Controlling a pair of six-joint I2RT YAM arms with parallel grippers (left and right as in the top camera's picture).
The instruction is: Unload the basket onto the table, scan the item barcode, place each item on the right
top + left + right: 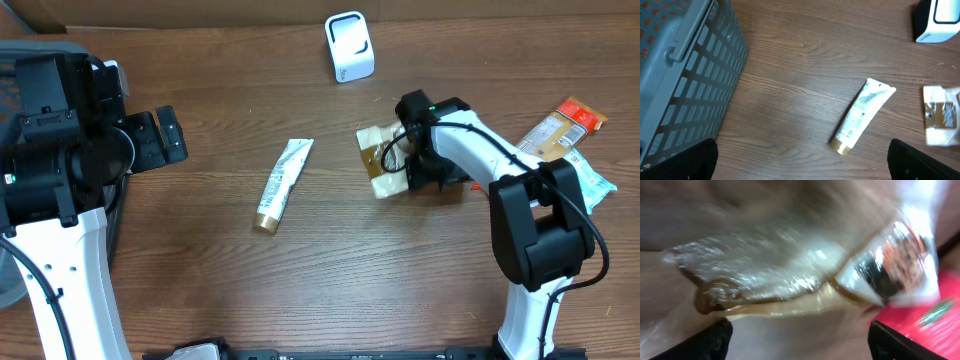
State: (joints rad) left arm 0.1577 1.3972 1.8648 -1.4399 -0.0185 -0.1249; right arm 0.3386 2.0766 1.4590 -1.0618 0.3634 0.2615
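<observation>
Right pincer (800,341) is spread apart, close over a packet (377,160). Left pincer (801,162) gapes wide above the desk (790,75).

tube (283,186): white, gold | scanner (349,46): white | basket (685,75): grey lattice

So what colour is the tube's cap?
The cap is gold, clearest in the left wrist view.

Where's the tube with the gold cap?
In the overhead view the tube lies near the middle of the table, left of the clear packet and nearer the robot than the white scanner.
</observation>
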